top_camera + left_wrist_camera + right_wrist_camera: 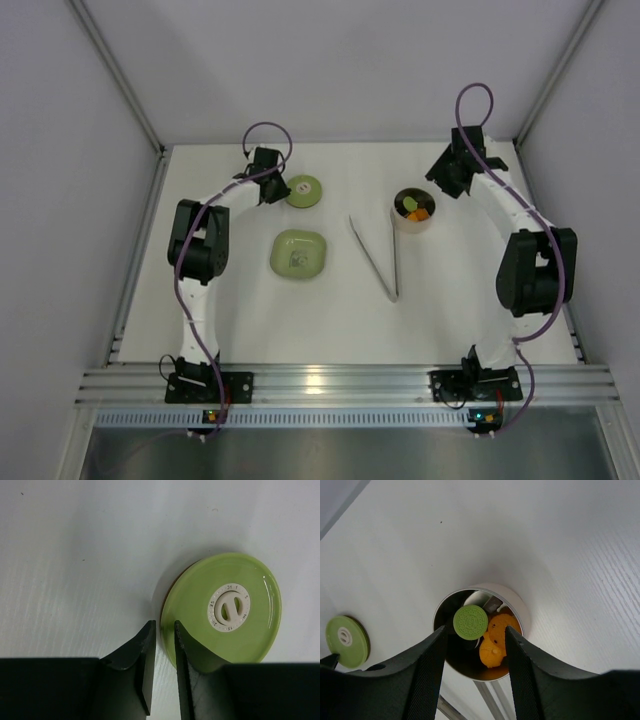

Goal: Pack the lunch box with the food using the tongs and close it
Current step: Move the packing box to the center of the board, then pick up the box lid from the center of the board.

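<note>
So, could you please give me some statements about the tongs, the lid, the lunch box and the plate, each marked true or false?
1. The tongs lie on the table and neither gripper holds them. True.
2. The green lid sits on the lunch box. False: it lies flat on the table beside the left gripper, and the box is uncovered.
3. The lunch box contains orange pieces and a green round piece. True.
4. The plate is piled with food. False: no food pieces are visible on it.
5. The right gripper is shut on the tongs. False: its jaws stand open above the lunch box, holding nothing.
</note>
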Controlling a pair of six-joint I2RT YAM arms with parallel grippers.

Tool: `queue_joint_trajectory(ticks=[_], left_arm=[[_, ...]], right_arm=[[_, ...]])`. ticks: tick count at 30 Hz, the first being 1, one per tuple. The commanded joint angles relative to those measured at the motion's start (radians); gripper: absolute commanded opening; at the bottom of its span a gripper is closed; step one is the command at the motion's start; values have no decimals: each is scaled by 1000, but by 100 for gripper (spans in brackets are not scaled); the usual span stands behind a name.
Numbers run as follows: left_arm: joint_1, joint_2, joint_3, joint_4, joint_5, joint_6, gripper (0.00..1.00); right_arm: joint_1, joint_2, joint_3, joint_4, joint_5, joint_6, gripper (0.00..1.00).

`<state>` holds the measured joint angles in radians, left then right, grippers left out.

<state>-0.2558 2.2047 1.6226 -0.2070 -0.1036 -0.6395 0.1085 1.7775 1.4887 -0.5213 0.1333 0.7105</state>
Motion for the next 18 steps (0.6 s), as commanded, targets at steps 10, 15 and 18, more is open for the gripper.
queue_joint_trajectory(ticks=[10, 15, 18], left_arm=[[-17, 36, 63, -54, -38, 31, 0], [-23, 24, 51, -51, -31, 37, 0], [-22, 29, 54, -61, -25, 38, 5]], right_arm=[[-9, -90, 36, -11, 8, -25, 50], [-13, -105, 19, -9, 6, -34, 50], [-16, -116, 12, -6, 5, -37, 50]])
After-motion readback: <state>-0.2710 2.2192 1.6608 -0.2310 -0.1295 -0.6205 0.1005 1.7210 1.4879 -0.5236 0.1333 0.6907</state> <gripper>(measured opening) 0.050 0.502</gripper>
